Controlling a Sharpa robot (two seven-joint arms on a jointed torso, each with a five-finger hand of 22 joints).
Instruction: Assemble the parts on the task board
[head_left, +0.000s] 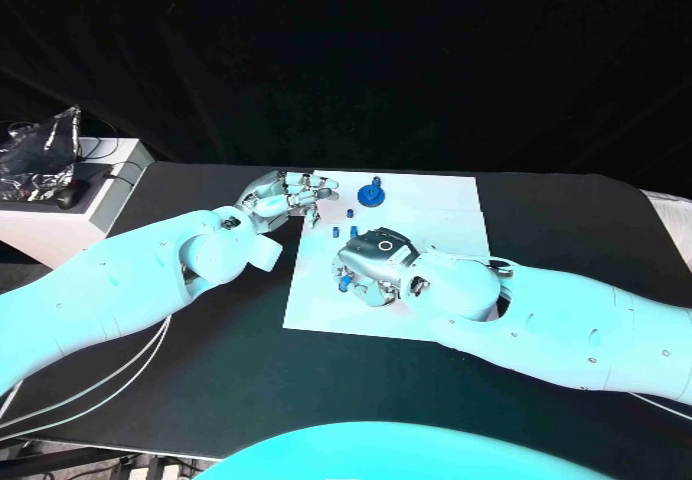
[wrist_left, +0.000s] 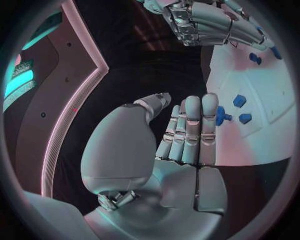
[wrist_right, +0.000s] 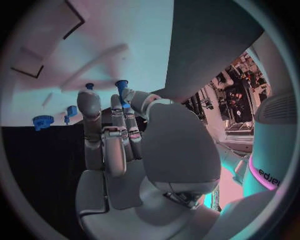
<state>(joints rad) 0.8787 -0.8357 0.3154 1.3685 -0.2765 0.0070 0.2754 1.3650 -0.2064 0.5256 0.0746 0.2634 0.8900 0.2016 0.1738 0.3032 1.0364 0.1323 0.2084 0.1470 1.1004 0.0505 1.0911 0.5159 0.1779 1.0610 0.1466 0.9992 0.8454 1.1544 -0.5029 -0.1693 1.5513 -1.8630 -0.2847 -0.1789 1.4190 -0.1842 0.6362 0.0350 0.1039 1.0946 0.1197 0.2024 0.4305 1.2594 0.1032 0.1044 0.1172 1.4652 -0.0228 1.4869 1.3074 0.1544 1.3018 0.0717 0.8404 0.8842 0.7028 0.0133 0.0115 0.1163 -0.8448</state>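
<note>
Our right hand (head_left: 378, 268) sits over the middle of the task board (head_left: 433, 215), pinching a small blue peg (wrist_right: 121, 86) at its fingertips, long axis along the fingers. Our left hand (head_left: 286, 195), nearer the board's far left corner, is empty. We count about four more loose blue pieces, including one gear (head_left: 374, 193) near the far edge.

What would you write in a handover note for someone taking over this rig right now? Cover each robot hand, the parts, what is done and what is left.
Left robot hand: at the far left corner of the task board, fingertips beside blue parts; it holds none.
Right robot hand: over the board's middle, pinching a blue peg.
Blue gear and small pegs sit apart on the board's far part.
Done: one peg picked up.
Left: seat it, then the other parts.
</note>
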